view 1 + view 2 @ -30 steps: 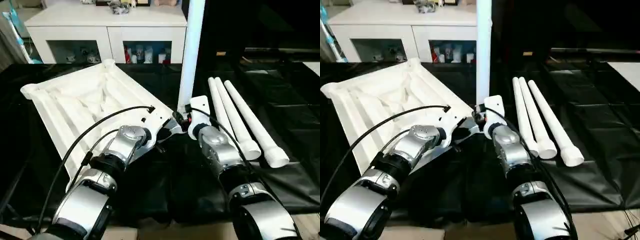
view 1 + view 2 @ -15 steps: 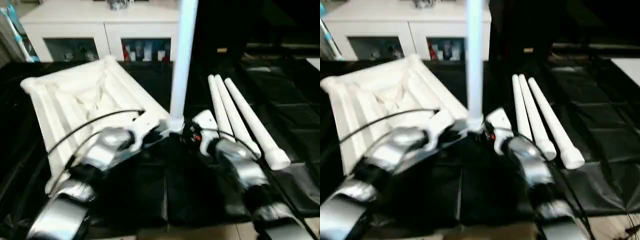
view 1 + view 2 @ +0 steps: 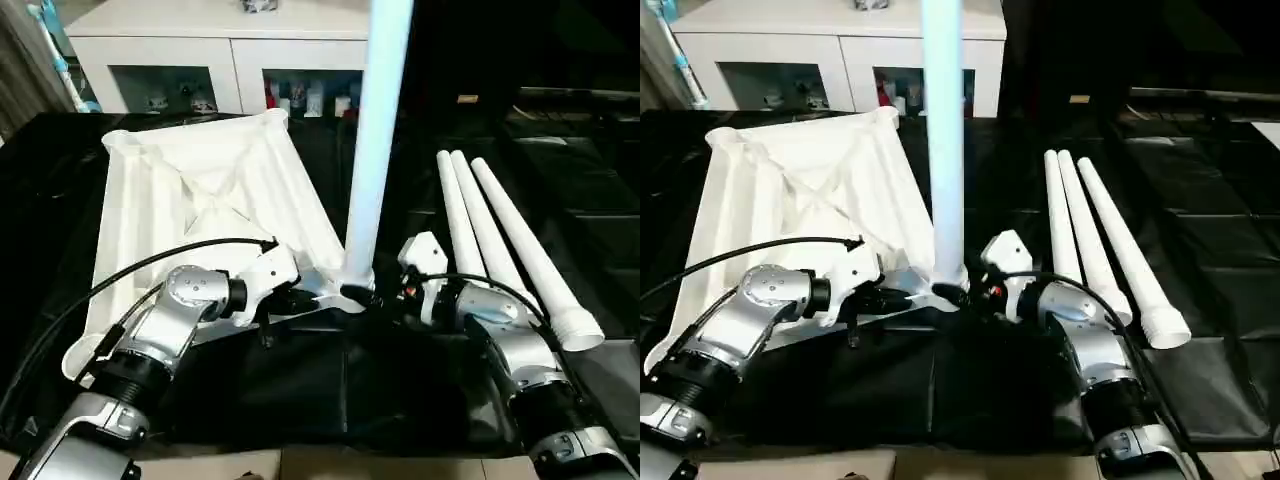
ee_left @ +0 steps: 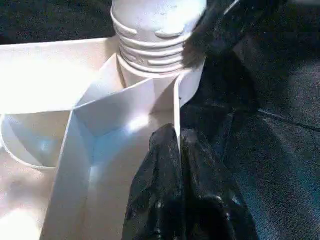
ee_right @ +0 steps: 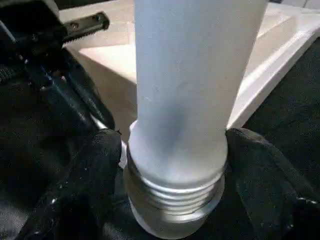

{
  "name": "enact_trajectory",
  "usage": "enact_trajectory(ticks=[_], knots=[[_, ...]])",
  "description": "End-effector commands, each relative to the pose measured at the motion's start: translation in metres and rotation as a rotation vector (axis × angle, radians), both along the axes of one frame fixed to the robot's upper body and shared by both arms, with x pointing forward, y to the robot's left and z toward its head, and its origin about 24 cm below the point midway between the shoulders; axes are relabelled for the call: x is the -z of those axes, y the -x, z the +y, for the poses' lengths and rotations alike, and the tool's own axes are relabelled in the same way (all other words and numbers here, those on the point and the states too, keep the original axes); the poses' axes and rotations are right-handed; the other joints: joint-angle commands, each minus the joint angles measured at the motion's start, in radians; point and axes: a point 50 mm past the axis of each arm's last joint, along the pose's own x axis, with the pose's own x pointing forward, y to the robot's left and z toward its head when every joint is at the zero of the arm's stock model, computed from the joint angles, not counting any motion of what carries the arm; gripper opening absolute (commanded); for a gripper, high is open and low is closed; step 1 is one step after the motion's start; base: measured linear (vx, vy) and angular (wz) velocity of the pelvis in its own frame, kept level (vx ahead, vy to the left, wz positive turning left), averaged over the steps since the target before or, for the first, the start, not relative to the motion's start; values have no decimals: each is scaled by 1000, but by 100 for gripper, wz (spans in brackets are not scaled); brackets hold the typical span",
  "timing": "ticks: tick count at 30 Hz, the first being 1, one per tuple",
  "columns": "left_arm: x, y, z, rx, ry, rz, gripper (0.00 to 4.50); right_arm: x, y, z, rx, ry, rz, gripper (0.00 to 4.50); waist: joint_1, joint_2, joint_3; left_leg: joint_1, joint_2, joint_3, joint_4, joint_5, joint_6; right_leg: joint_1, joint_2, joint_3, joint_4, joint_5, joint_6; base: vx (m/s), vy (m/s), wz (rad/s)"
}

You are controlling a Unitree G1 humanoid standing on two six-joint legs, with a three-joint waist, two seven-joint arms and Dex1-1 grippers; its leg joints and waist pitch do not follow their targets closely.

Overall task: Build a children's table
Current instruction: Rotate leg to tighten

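The children's table top (image 3: 200,190) lies upside down on the black cloth, ribs facing up. One white leg (image 3: 375,130) stands upright in its near right corner socket, its threaded base (image 4: 157,30) seated there. My left gripper (image 3: 300,297) is shut on a thin rib (image 4: 176,107) of the top right beside that socket. My right gripper (image 3: 375,297) is open, one black finger (image 5: 97,170) on each side of the leg's base and a sliver of gap at one side. Three more legs (image 3: 495,240) lie side by side to the right.
A white cabinet (image 3: 220,40) with glass doors stands behind the black-draped table (image 3: 350,390). The cloth's front edge runs just below my forearms. A black cable (image 3: 130,275) loops over my left arm.
The camera has shifted, so the whole scene sits differently. My right gripper's fingers have spread a little around the leg's base. The left gripper keeps its hold on the top.
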Motion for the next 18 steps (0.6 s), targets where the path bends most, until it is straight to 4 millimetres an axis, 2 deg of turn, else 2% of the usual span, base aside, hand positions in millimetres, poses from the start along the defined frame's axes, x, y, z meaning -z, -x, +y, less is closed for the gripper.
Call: enact_trajectory(ticks=[1, 7, 18], knots=[[9, 8, -3, 36, -28, 51, 0, 0, 1, 1, -19, 4, -7, 321, 1, -3, -60, 10, 68, -23, -61, -149, 83, 51, -94, 54, -55, -68, -245, 0, 0, 0], [10, 8, -4, 34, -27, 52, 0, -1, -1, 3, -12, -12, -9, 275, 2, -4, -61, 11, 68, -23, -59, -140, 90, 51, -92, 53, -53, -58, -246, 0, 0, 0], [12, 9, -5, 30, -34, 67, 0, 2, 1, 4, -17, -12, -1, 267, 6, -2, -64, 10, 66, -22, -55, -127, 94, 53, -90, 51, -49, -39, -248, 0, 0, 0]])
